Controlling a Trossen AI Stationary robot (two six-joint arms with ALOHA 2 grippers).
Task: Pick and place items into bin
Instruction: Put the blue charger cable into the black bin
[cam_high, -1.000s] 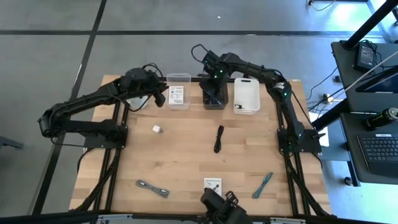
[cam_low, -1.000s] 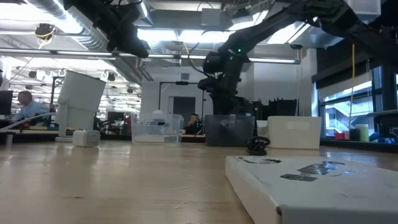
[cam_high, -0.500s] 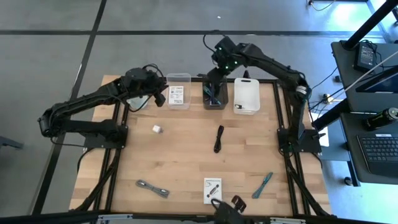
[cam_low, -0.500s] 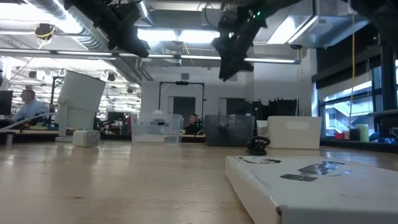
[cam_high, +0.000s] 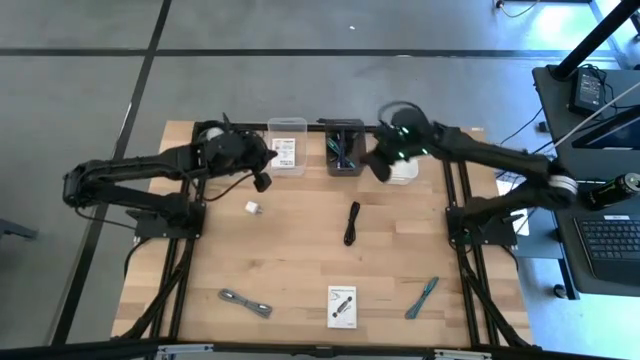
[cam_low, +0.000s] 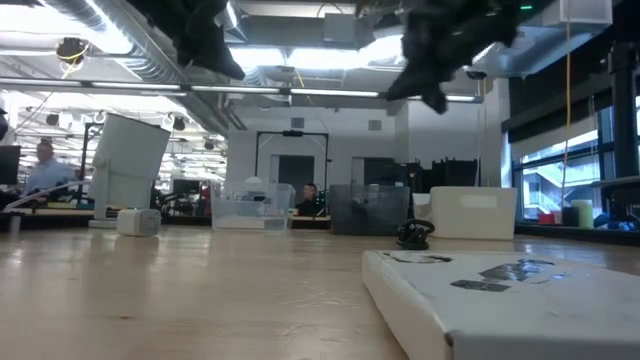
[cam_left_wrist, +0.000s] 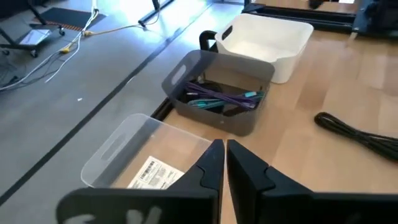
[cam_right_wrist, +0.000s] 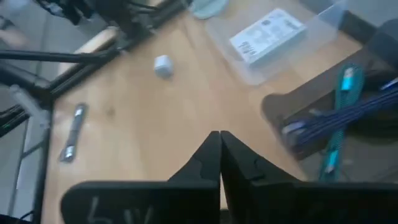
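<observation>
**Two closed, empty grippers above a row of three bins on a wooden table**

The left gripper (cam_high: 264, 172) hangs with its dark fingers pressed together, holding nothing, right beside the clear plastic bin (cam_high: 287, 146). That bin is see-through with rounded corners, and a flat white card with black print (cam_high: 285, 153) lies inside it. A small white block (cam_high: 253, 207) sits on the pale wood-grain table (cam_high: 300, 260) just below this gripper in the overhead view.

The right gripper (cam_high: 378, 165) is also shut and empty. It hovers between the smoky grey bin (cam_high: 345, 148) and the opaque white bin (cam_high: 402, 170), partly covering the white one. The grey bin holds thin purple and teal cables (cam_left_wrist: 219, 99).

Nearer the table's front edge, well away from both grippers, lie loose items. A black cable coil (cam_high: 351, 222), long and glossy, rests closest to the right gripper. Beyond it lie a second white printed card (cam_high: 341, 305), a bundled teal cable (cam_high: 422, 297) and a bundled grey cable.
</observation>
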